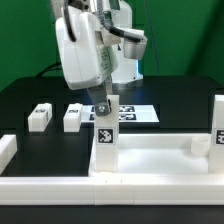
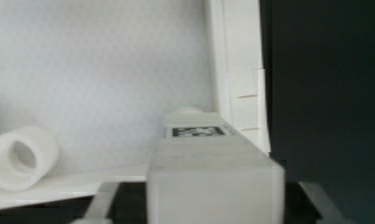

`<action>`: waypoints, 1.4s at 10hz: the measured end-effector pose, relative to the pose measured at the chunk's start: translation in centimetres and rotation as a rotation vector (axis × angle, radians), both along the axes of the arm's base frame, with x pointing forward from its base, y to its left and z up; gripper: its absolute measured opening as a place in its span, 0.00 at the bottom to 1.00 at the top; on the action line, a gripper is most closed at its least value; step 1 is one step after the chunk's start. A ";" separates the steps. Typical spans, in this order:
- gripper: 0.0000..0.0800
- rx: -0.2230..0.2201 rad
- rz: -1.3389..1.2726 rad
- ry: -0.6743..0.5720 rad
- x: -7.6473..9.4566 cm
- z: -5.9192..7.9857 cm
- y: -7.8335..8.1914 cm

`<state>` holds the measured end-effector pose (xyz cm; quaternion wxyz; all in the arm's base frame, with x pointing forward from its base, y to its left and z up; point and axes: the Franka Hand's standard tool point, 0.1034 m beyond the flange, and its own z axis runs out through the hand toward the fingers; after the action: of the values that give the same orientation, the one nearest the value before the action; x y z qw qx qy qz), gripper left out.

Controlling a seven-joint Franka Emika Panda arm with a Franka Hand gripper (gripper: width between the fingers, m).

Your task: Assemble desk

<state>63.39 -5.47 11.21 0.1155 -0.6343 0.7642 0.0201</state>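
Your tool [image 1: 101,103] is clamped tight on a tagged white leg [image 1: 106,140], holding it upright at the desk top's [image 1: 160,160] end on the exterior view's left. A second leg [image 1: 218,122] stands at the desk top's opposite end. A third leg [image 1: 40,117] and a fourth leg [image 1: 73,117] lie on the bench [image 1: 25,95] beyond the desk top.

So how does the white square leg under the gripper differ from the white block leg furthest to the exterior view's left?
The white square leg stands upright on the white tray-like desk top, under the gripper. The white block leg at the exterior view's left lies on the black table, untouched. Both white.
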 end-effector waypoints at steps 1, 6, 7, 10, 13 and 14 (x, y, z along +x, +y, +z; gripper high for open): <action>0.37 0.001 -0.003 0.002 0.0 0.0 0.0; 0.77 -0.105 0.573 -0.091 0.2 -0.2 0.5; 0.80 -0.108 0.591 -0.093 0.2 -0.2 0.4; 0.81 -0.148 0.853 -0.130 0.1 -0.2 0.3; 0.81 -0.186 1.192 -0.138 0.6 -0.3 0.0; 0.76 -0.185 1.179 -0.134 0.6 -0.3 0.0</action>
<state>64.01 -5.43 10.89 0.0769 -0.9585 0.2733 -0.0259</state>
